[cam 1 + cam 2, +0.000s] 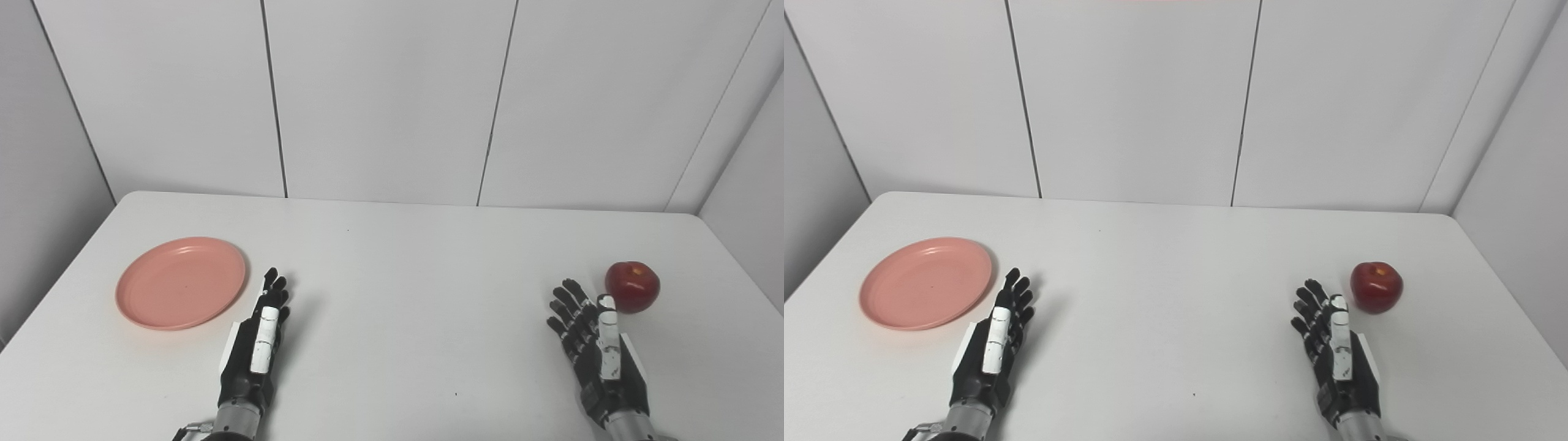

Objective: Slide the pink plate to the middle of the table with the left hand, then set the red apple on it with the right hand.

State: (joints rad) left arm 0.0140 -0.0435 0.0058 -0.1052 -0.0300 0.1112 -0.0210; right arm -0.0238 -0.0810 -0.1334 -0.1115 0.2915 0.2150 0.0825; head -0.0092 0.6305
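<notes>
one pink plate (180,283), one red apple (632,286); left hand (257,346) and right hand (597,349) both released, empty.

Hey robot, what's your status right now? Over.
Left hand open, beside pink plate, not touching. Right hand open, near red apple, holding nothing. Plate at table's left side, apple at right. Middle unobstructed.

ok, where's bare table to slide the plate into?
Widest bare patch: table centre, bordered by the left hand and right hand, back to the wall. The strip behind the pink plate is bare too. Tight spots: plate beside left hand, red apple beside right hand.
</notes>
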